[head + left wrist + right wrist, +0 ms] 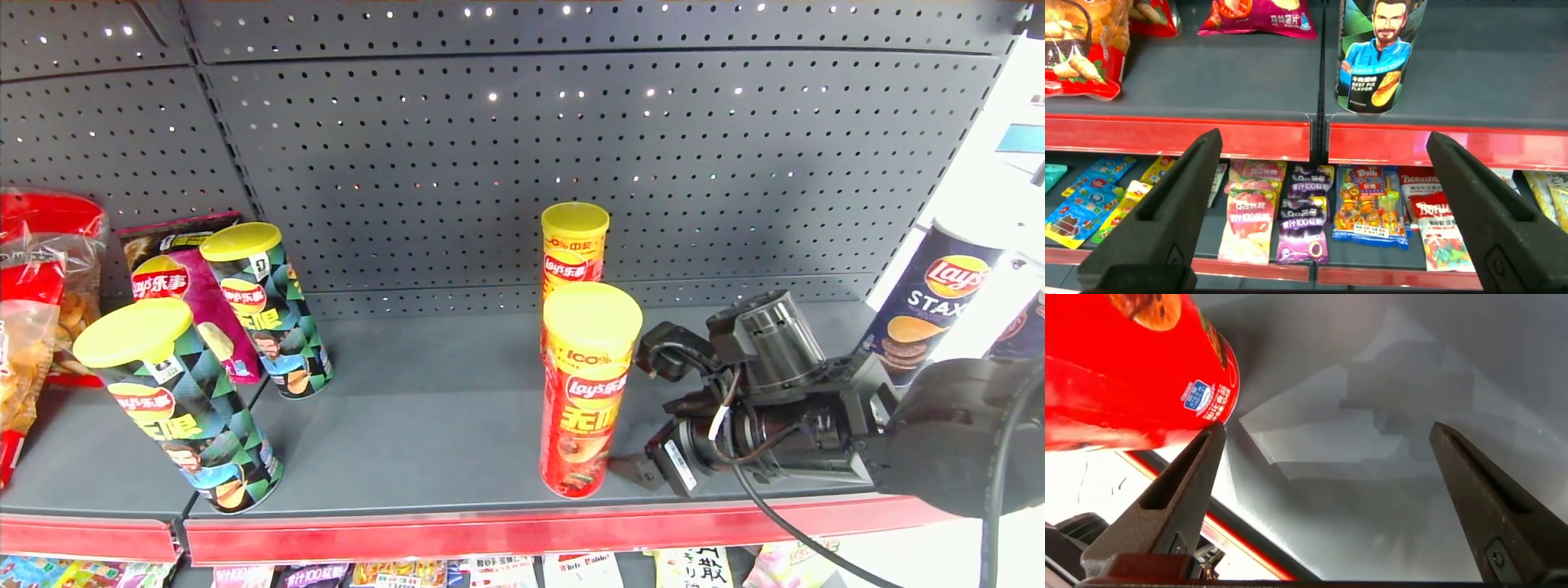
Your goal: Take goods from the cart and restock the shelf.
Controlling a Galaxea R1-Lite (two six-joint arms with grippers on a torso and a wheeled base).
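the right gripper (1327,433) is spread wide, with only bare grey shelf showing between its two dark fingers, so it has hold of nothing. in the head view the right gripper (645,408) lies low over the shelf (424,425), close to the red front lip, and points toward the robot's left.

just beside it, on the robot's left, stands the red chip can (589,392), upright, with its yellow lid on top and its long axis vertical. in the right wrist view the foot of the red chip can (1127,367) sits outside one fingertip (1212,437), not between the two. it is too close to tell whether they touch. a second red can (574,245) stands right behind the first, near the back wall.

the left gripper (1323,139) is also wide open and has hold of nothing. it faces the shelf's red front edge, with a green can (1380,49) above it and snack packets (1305,224) on a lower shelf.

the can looks already set in place. the right arm is by far the nearer one. since the can lies sideways from the open fingers, any move away should go straight back from the shelf, because a sweep to the left would likely tip the tall can.
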